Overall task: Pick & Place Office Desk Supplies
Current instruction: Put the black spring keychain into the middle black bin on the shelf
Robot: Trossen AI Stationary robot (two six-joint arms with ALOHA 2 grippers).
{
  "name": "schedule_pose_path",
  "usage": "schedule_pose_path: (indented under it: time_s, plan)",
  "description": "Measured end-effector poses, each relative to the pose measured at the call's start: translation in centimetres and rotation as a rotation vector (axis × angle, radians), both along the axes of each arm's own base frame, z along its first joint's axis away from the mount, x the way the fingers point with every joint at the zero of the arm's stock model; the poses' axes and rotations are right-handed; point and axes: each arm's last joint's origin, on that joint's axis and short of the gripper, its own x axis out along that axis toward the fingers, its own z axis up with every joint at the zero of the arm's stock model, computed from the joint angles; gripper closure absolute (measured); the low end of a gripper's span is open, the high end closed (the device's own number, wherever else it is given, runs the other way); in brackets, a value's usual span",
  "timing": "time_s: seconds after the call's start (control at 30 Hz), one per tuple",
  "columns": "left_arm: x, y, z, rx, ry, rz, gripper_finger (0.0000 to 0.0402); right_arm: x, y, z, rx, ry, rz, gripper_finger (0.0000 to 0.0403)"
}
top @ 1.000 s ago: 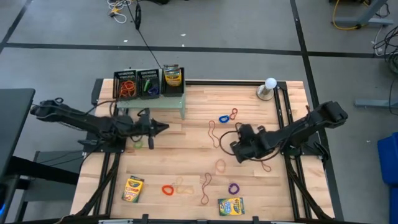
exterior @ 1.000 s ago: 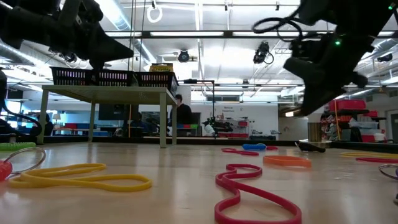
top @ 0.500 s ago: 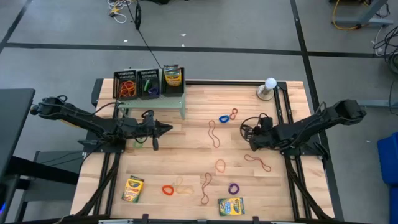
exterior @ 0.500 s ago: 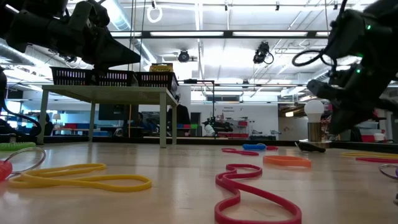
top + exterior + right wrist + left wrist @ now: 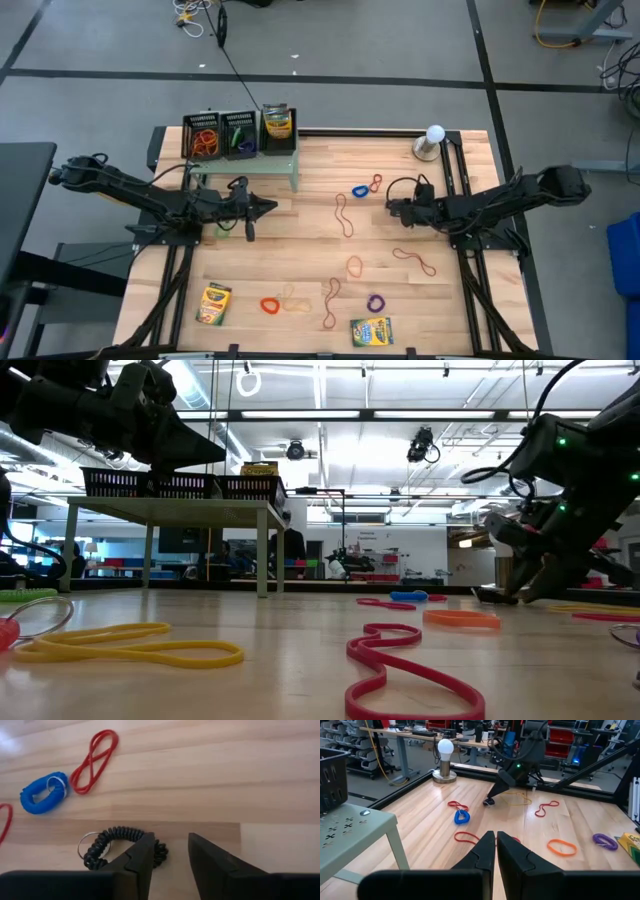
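My right gripper [image 5: 391, 208] [image 5: 170, 855] stands open low over the table's right half, its fingers slanting down over a black coiled band with a ring [image 5: 117, 847] [image 5: 492, 597]. Beside that lie a blue coiled band [image 5: 42, 794] [image 5: 360, 190] and a red rubber band [image 5: 95, 752]. More bands lie flat on the wood, among them an orange one [image 5: 354, 265] and a purple one [image 5: 375, 302]. Two crayon boxes [image 5: 214, 303] [image 5: 371, 330] lie near the front edge. My left gripper [image 5: 266, 207] [image 5: 496, 846] hangs shut and empty beside the stand. My right gripper has its fingers on either side of the black coiled band's end [image 5: 161, 851], coming slanting down from the table's right. One finger [image 5: 140, 857] covers part of the coil. I cannot tell whether it touches the coil, which lies on the wood.
Black mesh trays [image 5: 238, 133] with bands and a crayon box sit on the pale green stand [image 5: 272, 166] at the far left. A white globe on a grey base [image 5: 432, 142] stands at the far right corner. A long red band [image 5: 343, 213] lies mid-table.
My right gripper has drawn back toward the table's far right and sunk from well above the wood down to the black coiled band, rolling its wrist on the way. The bands on the table lie as before.
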Motion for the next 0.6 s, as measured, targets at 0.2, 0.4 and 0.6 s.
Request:
schedule_pose_path:
  time_s: [0.2,0.4,0.6]
  plan:
    - [0.00,0.00,0.00,0.000,0.000,0.000,0.0379,0.17,-0.58,-0.16,0.002,-0.012,0.029,0.0291]
    - [0.00,0.00,0.00,0.000,0.000,0.000,0.0379,0.24,-0.61,-0.13,-0.009,0.001,0.060,0.0323]
    - [0.00,0.01,0.00,0.000,0.000,0.000,0.0379,0.45,-0.59,-0.04,-0.022,0.002,0.099,0.0364]
